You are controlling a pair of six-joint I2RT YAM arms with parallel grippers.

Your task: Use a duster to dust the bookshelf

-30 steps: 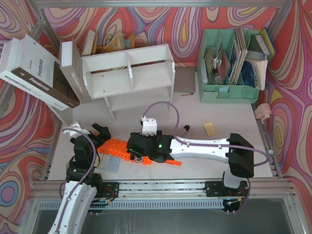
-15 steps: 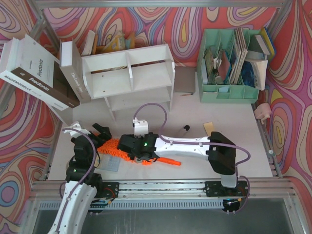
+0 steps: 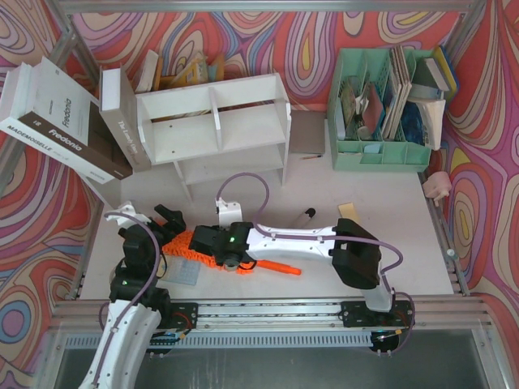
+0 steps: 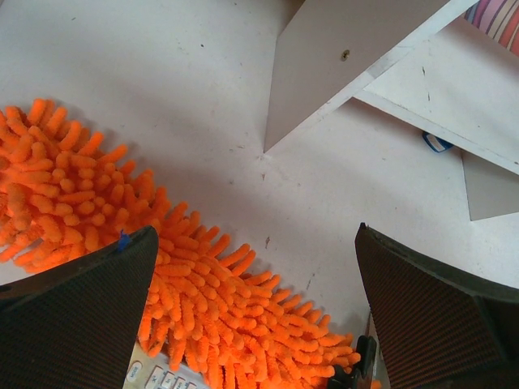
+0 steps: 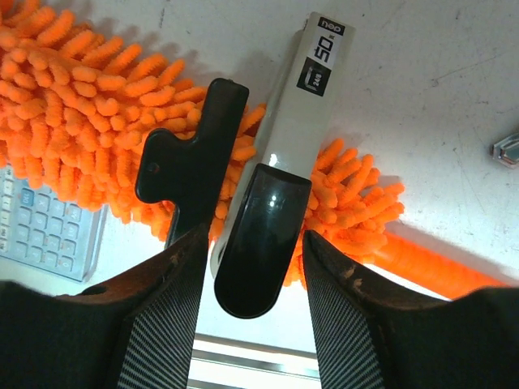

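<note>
The white bookshelf stands at the back left; its foot shows in the left wrist view. The orange duster lies on the table in front of it, handle pointing right. My right gripper is over the fluffy head, its fingers closing on the black end of a white-and-black marker pen; a black clip-shaped piece lies beside the pen. My left gripper is open and empty just above the duster's left part, at the left in the top view.
A calculator lies under the duster's near edge. Big books lean left of the shelf. A mint-green organiser stands at the back right. A yellow note and a small black item lie mid-table.
My right arm has come down over the duster, its elbow folding in towards the middle. The left arm and the duster have stayed where they were.
</note>
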